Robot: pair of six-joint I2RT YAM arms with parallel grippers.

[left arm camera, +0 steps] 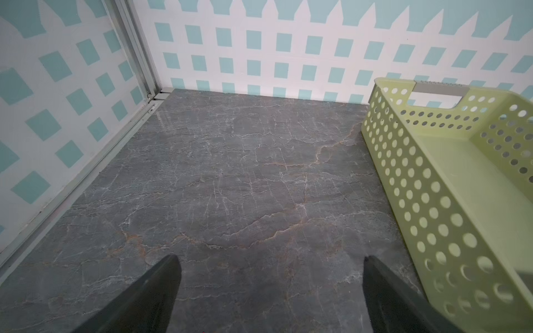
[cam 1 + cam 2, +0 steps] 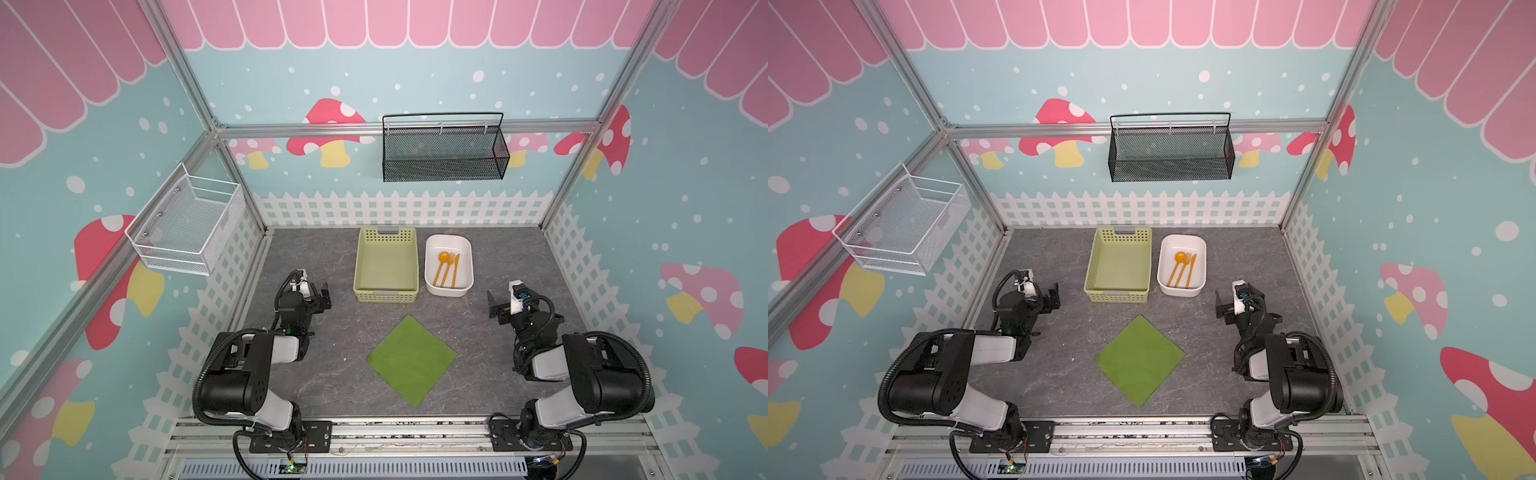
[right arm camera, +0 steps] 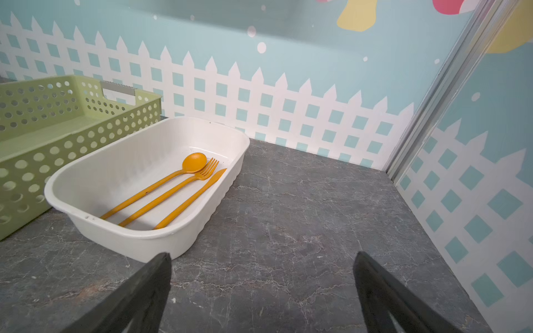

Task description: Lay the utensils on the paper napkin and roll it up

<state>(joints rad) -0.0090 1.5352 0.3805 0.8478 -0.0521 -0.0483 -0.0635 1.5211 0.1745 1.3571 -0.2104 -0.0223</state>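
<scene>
The green paper napkin (image 2: 412, 360) (image 2: 1140, 360) lies flat on the grey table, one corner pointing toward me, midway between the arms. The utensils, an orange spoon (image 3: 161, 184), fork (image 3: 173, 193) and knife (image 3: 190, 199), lie side by side in a white dish (image 2: 449, 292) at the back right. My right gripper (image 2: 494, 305) (image 3: 262, 255) hovers open over bare table, just short of the dish's near corner. Left of the napkin, my left gripper (image 2: 325, 297) (image 1: 271, 258) is open and holds nothing, beside the basket.
A pale yellow-green perforated basket (image 2: 386, 291) (image 1: 418, 187) stands left of the dish, nothing visible inside. A black mesh basket (image 2: 444, 162) hangs on the back wall and a white wire basket (image 2: 187, 224) on the left wall. Fence-printed walls enclose the table.
</scene>
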